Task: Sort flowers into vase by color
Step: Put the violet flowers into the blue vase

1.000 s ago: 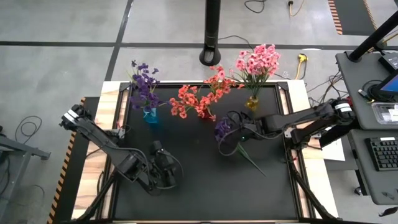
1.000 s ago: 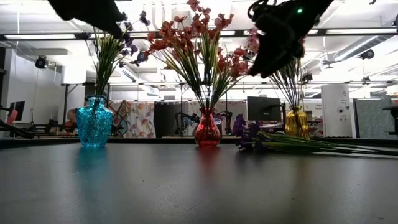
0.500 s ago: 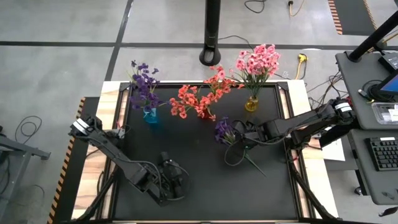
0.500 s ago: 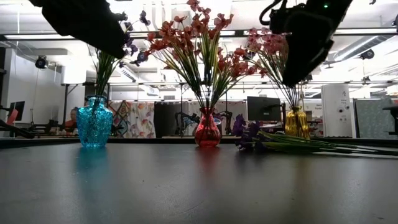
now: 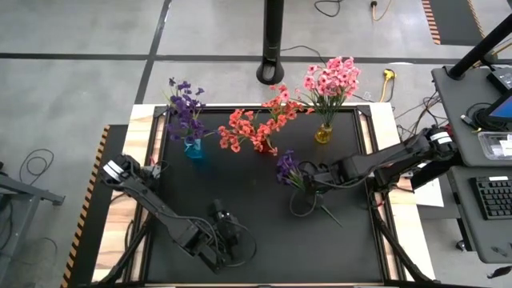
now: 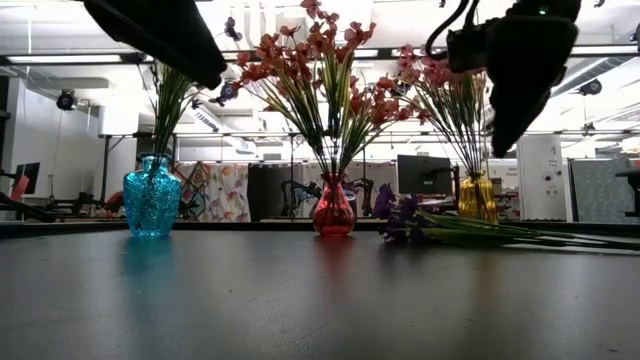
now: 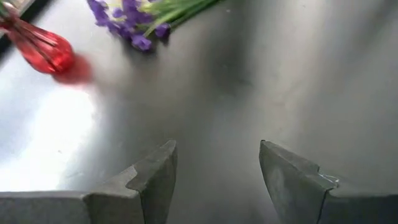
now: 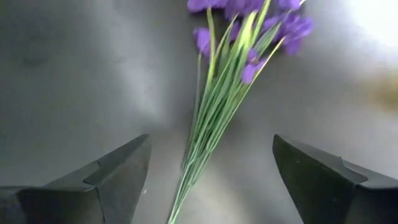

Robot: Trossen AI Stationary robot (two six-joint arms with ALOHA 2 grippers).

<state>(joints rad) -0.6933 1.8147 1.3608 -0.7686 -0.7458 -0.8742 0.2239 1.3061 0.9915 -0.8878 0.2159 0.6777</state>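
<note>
Looking down from above, we see our left gripper (image 5: 228, 232) low on the black tabletop (image 5: 264, 248), fingers parted and empty. Along the far edge stand a blue glass vase (image 5: 194, 150) of purple flowers, a red glass vase (image 6: 334, 214) of coral-red flowers, and a yellow vase (image 5: 323, 133) of pink flowers. A loose purple sprig with long green stems (image 5: 293, 174) lies flat right of centre. Our right gripper (image 5: 308, 179) hovers over its stems, jaws spread wide, gripping nothing.

A loose purple sprig (image 5: 290, 170) lies flat on the black desk (image 5: 264, 240), blossoms toward the red vase (image 5: 263, 147). Purple flowers (image 5: 185, 108) stand upright in the blue vase (image 5: 194, 150), coral-red flowers (image 5: 258, 122) in the red one, pink flowers (image 5: 331, 78) in the yellow vase (image 5: 323, 133).
</note>
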